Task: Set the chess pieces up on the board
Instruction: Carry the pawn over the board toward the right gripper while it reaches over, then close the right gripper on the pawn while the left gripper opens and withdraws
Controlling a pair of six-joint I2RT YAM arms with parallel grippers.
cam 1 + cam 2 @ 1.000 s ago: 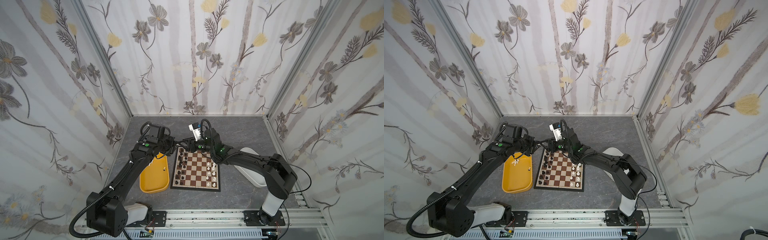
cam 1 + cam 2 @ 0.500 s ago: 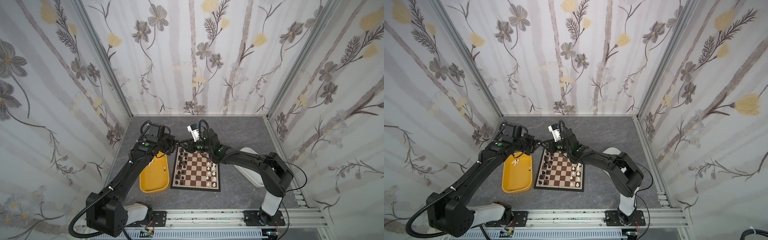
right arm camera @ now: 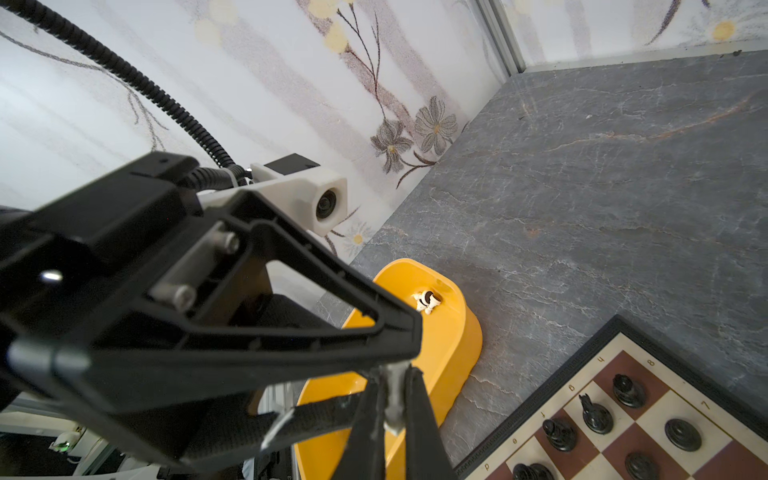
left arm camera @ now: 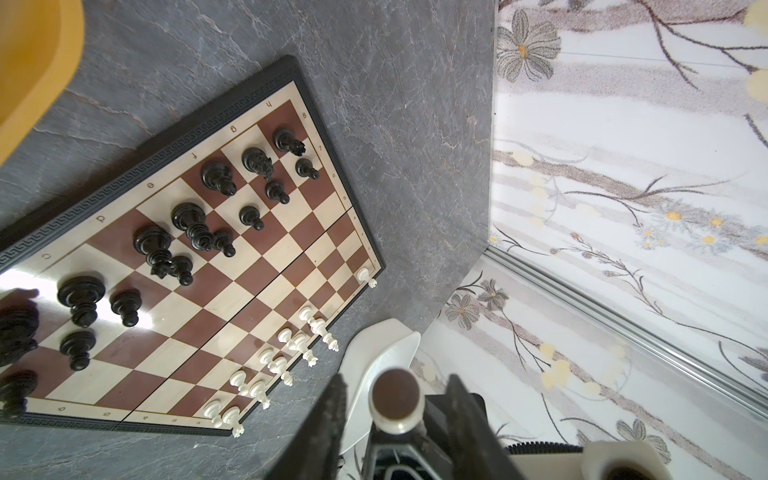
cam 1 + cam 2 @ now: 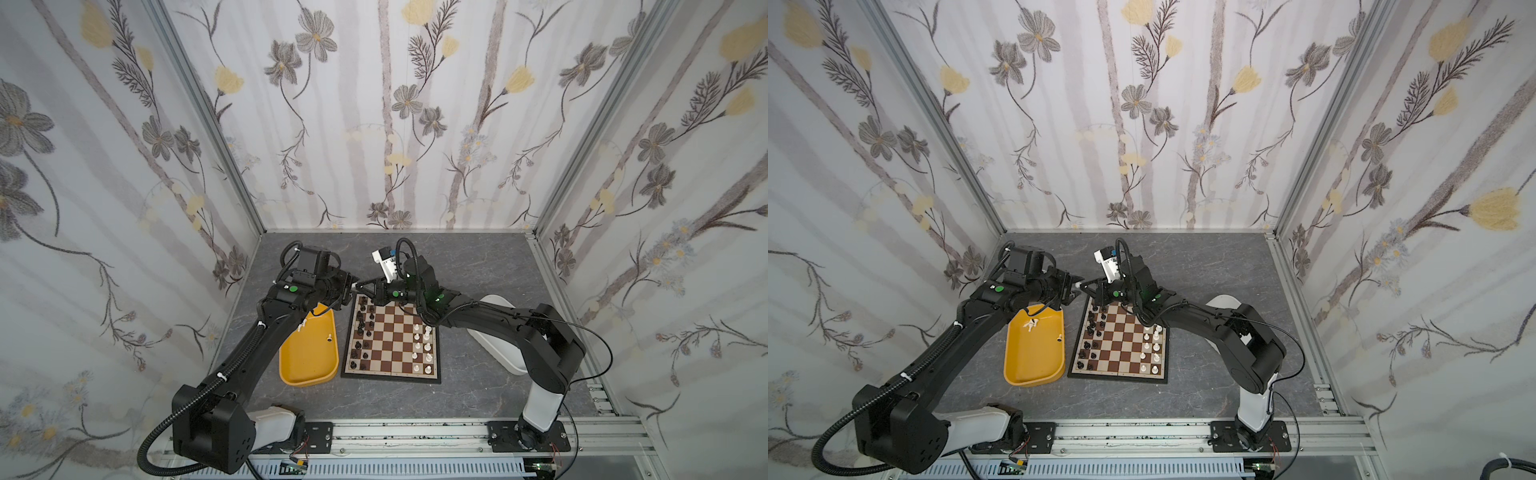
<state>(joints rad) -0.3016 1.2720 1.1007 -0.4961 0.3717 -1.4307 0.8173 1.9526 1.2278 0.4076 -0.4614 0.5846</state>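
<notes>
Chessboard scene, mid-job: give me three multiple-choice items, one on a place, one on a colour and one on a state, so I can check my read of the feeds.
1. In both top views, the yellow tub lies:
A) left of the board
B) right of the board
C) on top of the board

2. The chess piece pinched by the right gripper is:
A) black
B) white
C) yellow

3. The jaws of the left gripper are:
A) shut on the piece
B) shut on nothing
C) open, one on each side of the piece's base

Answers:
1 A: the tub sits on the table just off the board's left edge.
2 B: both wrist views show a pale piece, with a brown pad under its base.
3 C: the left wrist view shows a gap on each side of the base.
</notes>
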